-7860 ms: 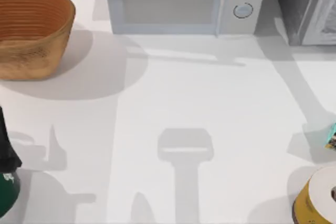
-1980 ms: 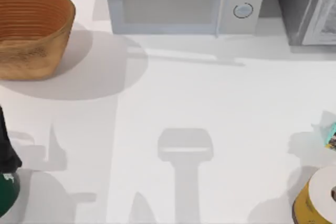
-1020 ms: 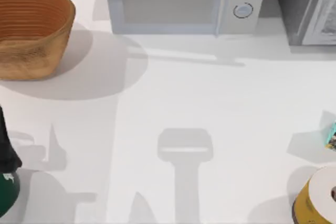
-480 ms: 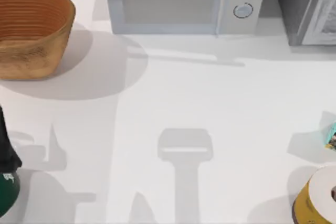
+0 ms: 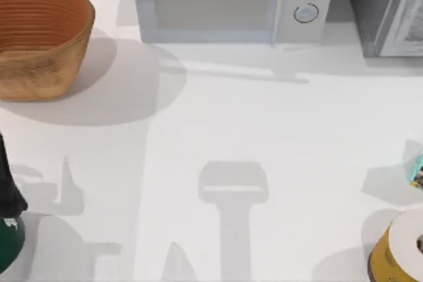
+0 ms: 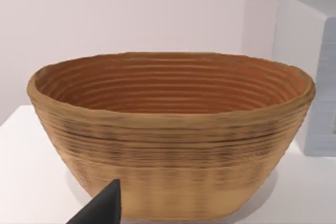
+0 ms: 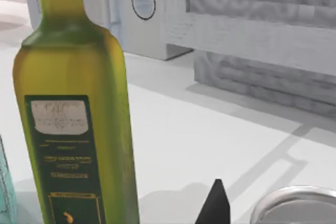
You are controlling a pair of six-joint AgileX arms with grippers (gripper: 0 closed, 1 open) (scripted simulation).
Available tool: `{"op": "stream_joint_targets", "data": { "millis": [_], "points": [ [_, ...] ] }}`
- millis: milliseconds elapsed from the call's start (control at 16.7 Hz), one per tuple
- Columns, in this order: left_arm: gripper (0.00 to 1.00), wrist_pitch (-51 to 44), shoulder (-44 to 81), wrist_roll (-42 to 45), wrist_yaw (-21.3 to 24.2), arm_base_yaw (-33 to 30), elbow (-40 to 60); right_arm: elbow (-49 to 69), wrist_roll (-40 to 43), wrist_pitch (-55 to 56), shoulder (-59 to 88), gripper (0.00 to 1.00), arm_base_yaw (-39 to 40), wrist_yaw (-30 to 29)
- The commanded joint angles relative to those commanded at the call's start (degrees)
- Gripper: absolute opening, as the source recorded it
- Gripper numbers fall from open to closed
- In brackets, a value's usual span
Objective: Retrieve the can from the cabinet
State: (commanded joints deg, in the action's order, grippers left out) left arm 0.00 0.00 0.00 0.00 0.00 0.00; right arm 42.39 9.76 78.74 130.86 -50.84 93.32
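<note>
Cabinet at the far right corner, can out of sight

Cabinet (image 5: 386, 11) stands at the table's (image 5: 264, 130) far right corner, just beside the microwave (image 5: 225, 4), so I judge the right arm the nearer one. The right pincer (image 7: 214, 205) looks toward the cabinet front (image 7: 262, 35), which lies well apart from it, with a tall olive-oil bottle (image 7: 79, 114) upright close by. The can itself is hidden: the cabinet's inside is not visible, so its long axis is anyone's guess. A yellow round thing (image 5: 400, 249) at the near right edge is cut off, and what it is I cannot tell. The left pincer (image 6: 102, 208) idles facing the basket (image 6: 168, 135). Each pincer shows just one dark tip, so apart or together, I cannot tell.
</note>
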Motion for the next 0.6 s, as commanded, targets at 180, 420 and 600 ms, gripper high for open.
{"op": "stream_joint_targets", "data": {
  "millis": [180,420,600],
  "points": [
    [1.0,0.0,0.0,0.0,0.0,0.0,0.0,0.0,0.0,0.0,0.0,0.75,0.0,0.0],
    [1.0,0.0,0.0,0.0,0.0,0.0,0.0,0.0,0.0,0.0,0.0,1.0,0.0,0.0],
    [1.0,0.0,0.0,0.0,0.0,0.0,0.0,0.0,0.0,0.0,0.0,1.0,0.0,0.0]
  ]
}}
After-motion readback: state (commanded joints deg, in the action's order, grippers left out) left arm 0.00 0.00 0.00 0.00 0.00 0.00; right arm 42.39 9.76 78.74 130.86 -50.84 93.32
